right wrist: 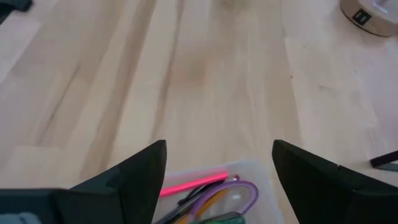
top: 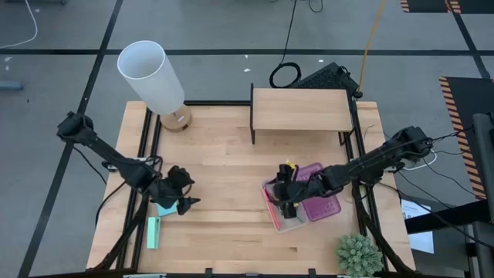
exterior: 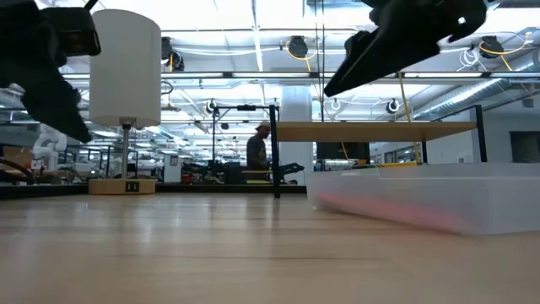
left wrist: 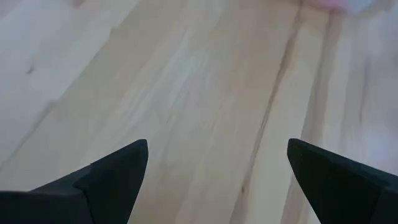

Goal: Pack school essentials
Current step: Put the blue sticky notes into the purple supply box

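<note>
A clear plastic box (top: 273,221) stands right of the table's middle, next to a purple tray (top: 323,194). In it lie a pink pen (right wrist: 194,184), purple-handled scissors (right wrist: 239,194) and a dark pen. My right gripper (right wrist: 219,168) hangs open over the box's left end (top: 287,205), touching nothing. My left gripper (top: 189,199) is open over bare wood (left wrist: 217,168) at the left. A light-blue note pad (top: 165,209) lies flat on the table, partly hidden under the left gripper.
A lamp with a white shade (top: 151,73) stands at the far left. A wooden shelf (top: 301,108) stands at the far right, and a small green plant (top: 359,255) at the near right corner. A mint-green strip (top: 153,232) lies near the left front. Bare wood lies between the grippers.
</note>
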### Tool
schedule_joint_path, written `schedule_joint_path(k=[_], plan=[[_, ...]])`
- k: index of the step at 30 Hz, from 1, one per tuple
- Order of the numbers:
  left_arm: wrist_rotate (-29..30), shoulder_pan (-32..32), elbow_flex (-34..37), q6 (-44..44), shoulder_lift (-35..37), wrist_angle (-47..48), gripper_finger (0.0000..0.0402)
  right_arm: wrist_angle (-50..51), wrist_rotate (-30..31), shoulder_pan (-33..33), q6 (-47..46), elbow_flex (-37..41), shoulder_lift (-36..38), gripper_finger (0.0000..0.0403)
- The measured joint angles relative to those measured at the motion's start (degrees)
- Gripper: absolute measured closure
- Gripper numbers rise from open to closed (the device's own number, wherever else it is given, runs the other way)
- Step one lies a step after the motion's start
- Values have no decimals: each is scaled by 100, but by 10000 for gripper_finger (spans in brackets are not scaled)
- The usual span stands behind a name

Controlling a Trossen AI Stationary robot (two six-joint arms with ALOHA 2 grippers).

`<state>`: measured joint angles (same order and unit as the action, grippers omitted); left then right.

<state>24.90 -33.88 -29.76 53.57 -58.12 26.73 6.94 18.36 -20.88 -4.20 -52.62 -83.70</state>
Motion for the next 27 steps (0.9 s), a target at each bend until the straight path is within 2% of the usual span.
schedule_joint_path(k=[11,16,21,27], plan=[[-805,-389,-151,1899,-5,2417,25,-4,-36,142,-81,0,4,120],[-1613,-533,-151,2197,-3,2781,76,-2,-32,142,-69,0,4,120],[-2114,-762,-151,2212,-3,2944,140,0,-30,142,-25,1,4,120],[-2069,-951,-151,2266,-31,2947,221,-410,-28,142,70,302,4,120]])
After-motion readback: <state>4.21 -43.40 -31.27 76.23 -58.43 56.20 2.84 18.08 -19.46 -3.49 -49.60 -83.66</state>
